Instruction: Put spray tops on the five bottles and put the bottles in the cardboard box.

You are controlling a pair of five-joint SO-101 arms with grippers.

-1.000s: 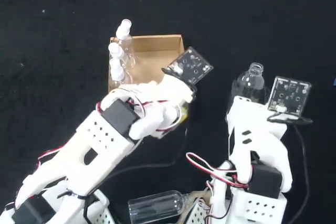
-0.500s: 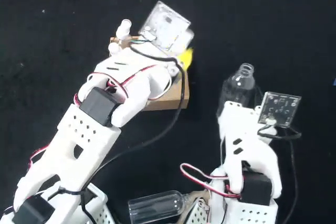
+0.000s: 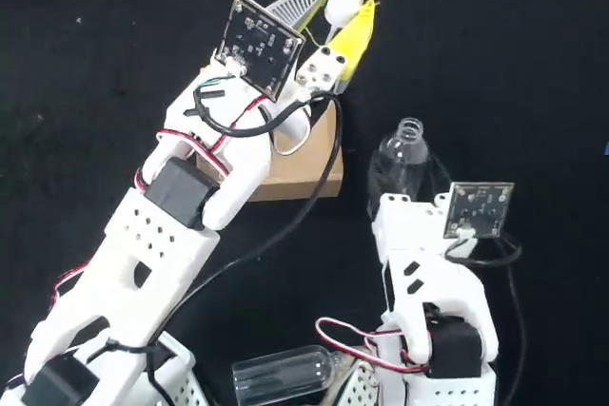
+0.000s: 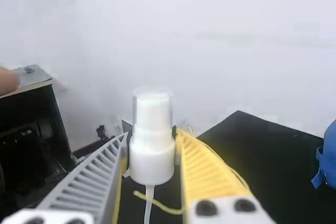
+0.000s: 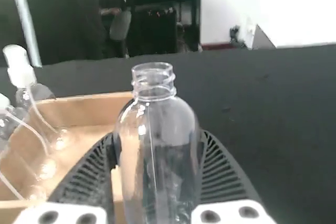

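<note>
Over box (image 3: pixel 304 173): blocked by left arm (image 3: pixel 190 206). Uncapped bottle (image 3: pixel 404 154) just beside its right wall. Passage over table (image 3: pixel 533 73) right of bottle.

My white printed-plastic left arm (image 3: pixel 162 244) and its twin right arm (image 3: pixel 423 278) carry boxy black servo blocks (image 3: pixel 181 192) at the joints. Small round holes dot the left's lower link. Thin red, white and black wires (image 3: pixel 333 330) loop out, and a thick black cable (image 3: pixel 328 173) leaves each dark square camera board (image 3: pixel 259 43). My left gripper (image 4: pixel 152 142) pairs a yellow ribbed finger (image 4: pixel 205 171) with a pale grey one (image 4: pixel 86 182). My right gripper (image 5: pixel 157 145) has black ribbed fingers (image 5: pixel 223 174).
</note>
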